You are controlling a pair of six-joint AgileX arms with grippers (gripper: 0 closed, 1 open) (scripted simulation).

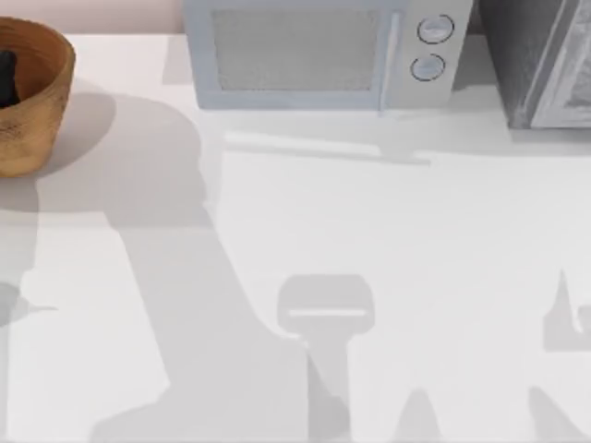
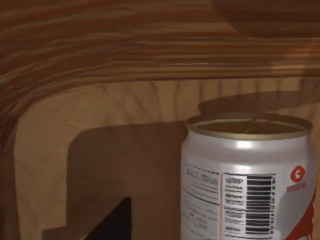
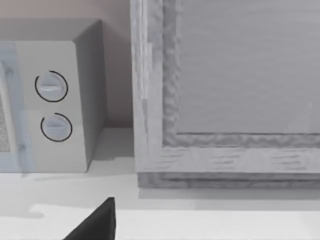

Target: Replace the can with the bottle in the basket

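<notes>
The orange-brown basket (image 1: pixel 42 111) stands at the table's far left corner. A dark part of my left gripper (image 1: pixel 6 78) reaches down into its mouth. The left wrist view looks inside the basket (image 2: pixel 125 60), where the can (image 2: pixel 247 185) stands upright on the floor: white, with red markings, a barcode and a dull gold top. A black piece of the left gripper (image 2: pixel 114 224) shows beside the can, apart from it. My right gripper (image 3: pixel 95 225) hangs at the table's right, facing the back. The bottle is out of view.
A grey microwave (image 1: pixel 323 51) stands at the back middle of the table, its two dials (image 3: pixel 52 105) facing forward. A grey cabinet (image 1: pixel 545 60) stands to its right. Arm shadows lie across the white tabletop (image 1: pixel 416 277).
</notes>
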